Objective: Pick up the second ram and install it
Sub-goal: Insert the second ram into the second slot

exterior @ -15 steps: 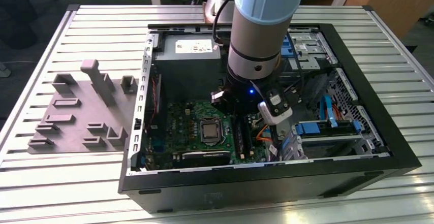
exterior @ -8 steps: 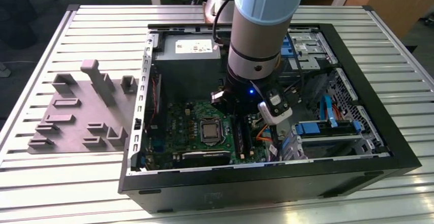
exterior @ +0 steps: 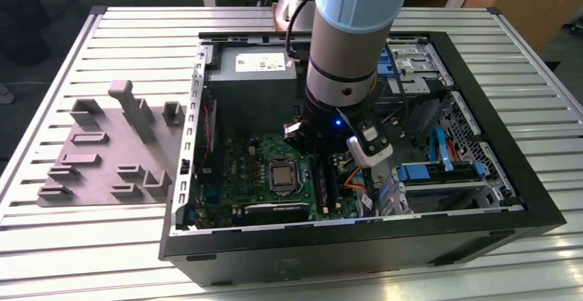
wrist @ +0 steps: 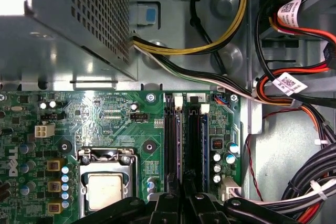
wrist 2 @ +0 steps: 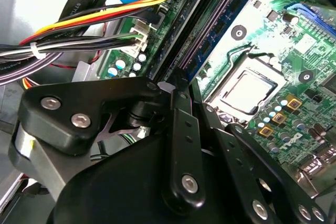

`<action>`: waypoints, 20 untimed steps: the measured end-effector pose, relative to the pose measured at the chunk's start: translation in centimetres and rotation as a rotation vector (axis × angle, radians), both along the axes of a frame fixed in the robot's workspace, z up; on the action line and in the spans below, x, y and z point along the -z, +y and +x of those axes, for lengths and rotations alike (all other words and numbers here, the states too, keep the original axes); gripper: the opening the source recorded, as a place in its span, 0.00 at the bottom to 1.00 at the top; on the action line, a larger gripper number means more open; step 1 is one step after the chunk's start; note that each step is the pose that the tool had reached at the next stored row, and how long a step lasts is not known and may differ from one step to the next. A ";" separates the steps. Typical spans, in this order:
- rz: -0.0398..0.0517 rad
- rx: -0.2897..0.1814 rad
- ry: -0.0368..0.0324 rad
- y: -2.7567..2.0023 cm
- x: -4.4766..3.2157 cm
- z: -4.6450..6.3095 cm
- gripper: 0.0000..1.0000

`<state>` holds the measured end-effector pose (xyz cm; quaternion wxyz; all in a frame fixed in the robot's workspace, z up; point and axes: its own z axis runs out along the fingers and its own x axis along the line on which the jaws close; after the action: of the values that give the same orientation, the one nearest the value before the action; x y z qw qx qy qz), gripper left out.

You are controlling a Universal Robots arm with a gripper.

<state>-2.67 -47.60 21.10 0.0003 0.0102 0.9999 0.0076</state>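
Note:
My gripper is down inside the open computer case, over the memory slots of the green motherboard. In both wrist views its black fingers are drawn tight together. They pinch a thin dark stick seen edge-on, the second ram, which lies along the slots beside the processor socket. From the first wrist view the gripper sits at one end of the slot rows, with the ram in line with them. How deep the ram sits in a slot is hidden.
A grey fixture block with upright posts stands on the slatted table at the exterior view's left. Bundled cables run close beside the slots. The grey power supply box and the black case walls hem in the board.

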 end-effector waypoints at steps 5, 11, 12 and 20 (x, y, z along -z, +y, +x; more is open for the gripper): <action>0.0000 0.000 0.0019 0.00 0.17 0.0 0.14; 0.0000 0.000 0.0023 0.00 0.21 0.0 0.14; 0.0002 0.000 0.0022 0.00 0.24 0.0 0.14; -0.0001 0.000 0.0024 -0.01 0.49 0.0 0.14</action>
<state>-2.67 -47.60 20.60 -0.0009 0.0102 0.9999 0.0075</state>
